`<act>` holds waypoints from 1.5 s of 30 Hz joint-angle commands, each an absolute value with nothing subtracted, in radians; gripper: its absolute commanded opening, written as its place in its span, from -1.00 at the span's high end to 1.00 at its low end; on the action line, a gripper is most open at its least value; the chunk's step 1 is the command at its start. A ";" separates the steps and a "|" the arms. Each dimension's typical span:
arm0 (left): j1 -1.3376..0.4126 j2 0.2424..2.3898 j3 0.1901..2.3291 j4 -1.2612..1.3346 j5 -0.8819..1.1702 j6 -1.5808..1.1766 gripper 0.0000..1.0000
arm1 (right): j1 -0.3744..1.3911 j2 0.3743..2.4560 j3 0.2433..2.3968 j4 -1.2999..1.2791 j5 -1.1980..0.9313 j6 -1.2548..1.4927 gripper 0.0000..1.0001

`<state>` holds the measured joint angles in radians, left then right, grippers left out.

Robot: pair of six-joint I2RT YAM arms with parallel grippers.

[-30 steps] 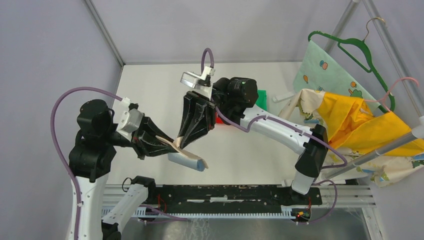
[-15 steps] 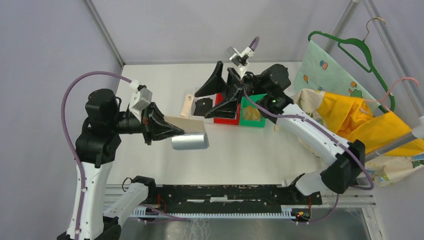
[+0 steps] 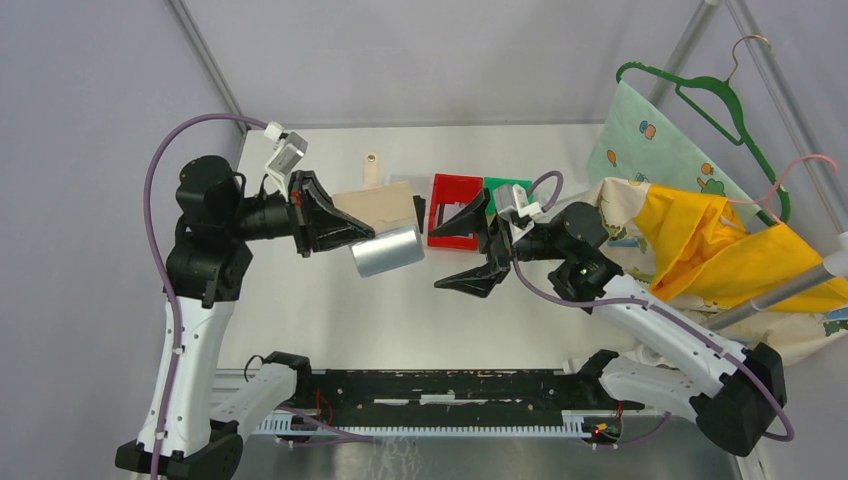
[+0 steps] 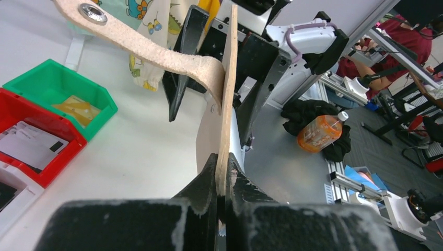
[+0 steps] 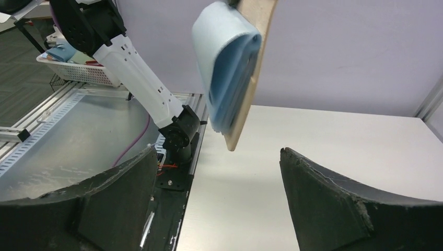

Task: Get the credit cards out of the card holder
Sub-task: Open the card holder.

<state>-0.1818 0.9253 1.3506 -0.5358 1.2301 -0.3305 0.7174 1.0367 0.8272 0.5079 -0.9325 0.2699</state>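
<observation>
My left gripper (image 3: 350, 232) is shut on one edge of the tan card holder (image 3: 375, 205) and holds it above the table. The holder's blue-grey pocket (image 3: 388, 250) bulges toward the near side, and its strap tab (image 3: 371, 168) points to the back. In the left wrist view the holder (image 4: 227, 78) stands edge-on between the closed jaws of the left gripper (image 4: 222, 159). My right gripper (image 3: 437, 258) is open and empty, just right of the holder and facing it. Its wrist view shows the pocket (image 5: 230, 63) ahead, above the right gripper (image 5: 219, 151). A pale credit card (image 4: 28, 146) lies in the red bin (image 3: 455, 205).
A green bin (image 3: 512, 190) with a yellowish lump (image 4: 78, 107) stands right of the red one. A white bin (image 4: 10, 193) stands on its other side. Clothes and hangers (image 3: 720, 230) crowd the right edge. A black rail (image 3: 450, 390) runs along the near edge.
The right gripper opened over the bins, then drew back toward the near right and now faces the holder. The left arm swung the holder farther back and turned it.
</observation>
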 commanded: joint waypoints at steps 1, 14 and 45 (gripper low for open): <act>-0.182 0.909 1.364 -0.401 1.264 -0.474 0.96 | 0.728 1.073 0.872 0.632 -0.942 0.264 -0.79; -0.182 0.908 1.354 -0.390 1.288 -0.492 0.97 | 0.769 1.201 0.932 0.969 -1.027 0.541 -0.33; -0.182 0.916 1.394 -0.391 1.295 -0.533 0.96 | 0.817 1.188 1.040 0.569 -0.949 0.224 0.34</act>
<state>-0.1818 0.9203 1.3479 -0.4389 1.2686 -0.4797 0.8009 1.2182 0.9657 0.6590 -0.9966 0.3298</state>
